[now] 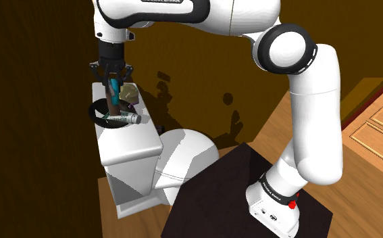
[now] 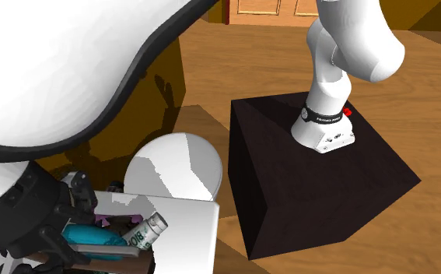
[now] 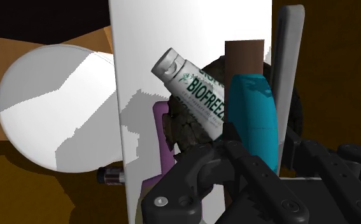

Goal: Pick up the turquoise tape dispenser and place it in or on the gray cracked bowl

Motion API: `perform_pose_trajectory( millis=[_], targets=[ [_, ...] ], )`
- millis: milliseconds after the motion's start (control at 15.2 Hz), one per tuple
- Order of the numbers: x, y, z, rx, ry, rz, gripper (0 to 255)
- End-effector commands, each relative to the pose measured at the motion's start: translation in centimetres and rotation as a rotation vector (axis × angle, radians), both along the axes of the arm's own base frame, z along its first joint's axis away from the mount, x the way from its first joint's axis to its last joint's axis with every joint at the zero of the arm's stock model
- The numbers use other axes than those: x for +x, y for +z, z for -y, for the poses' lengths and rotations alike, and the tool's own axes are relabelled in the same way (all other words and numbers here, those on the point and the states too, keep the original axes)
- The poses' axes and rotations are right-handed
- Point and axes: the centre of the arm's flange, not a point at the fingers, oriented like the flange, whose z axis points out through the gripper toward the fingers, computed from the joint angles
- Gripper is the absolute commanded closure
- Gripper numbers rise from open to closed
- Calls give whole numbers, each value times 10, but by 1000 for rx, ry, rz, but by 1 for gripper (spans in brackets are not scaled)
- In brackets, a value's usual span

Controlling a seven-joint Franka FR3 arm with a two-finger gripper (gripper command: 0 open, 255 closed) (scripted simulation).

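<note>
Turquoise tape dispenser (image 3: 255, 121) is clamped in the pincer (image 1: 114, 82), above the white toilet tank (image 1: 129, 145).

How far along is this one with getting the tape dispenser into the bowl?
Done: the claw is shut on the turquoise tape dispenser, so the grasp looks made. In hand: it holds the dispenser above the white toilet tank, close to the dark bowl, where a Biofreeze tube lies across the rim. Left: setting it in the bowl and letting go.
</note>
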Motion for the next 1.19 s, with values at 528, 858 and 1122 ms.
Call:
perform_pose_trajectory(
  millis=[528, 858, 1122],
  targets=[
    [0, -49, 0, 1, 0, 1, 255],
    [0, -49, 0, 1, 0, 1, 255],
    [-1, -49, 0, 1, 0, 1, 0]
  ],
)
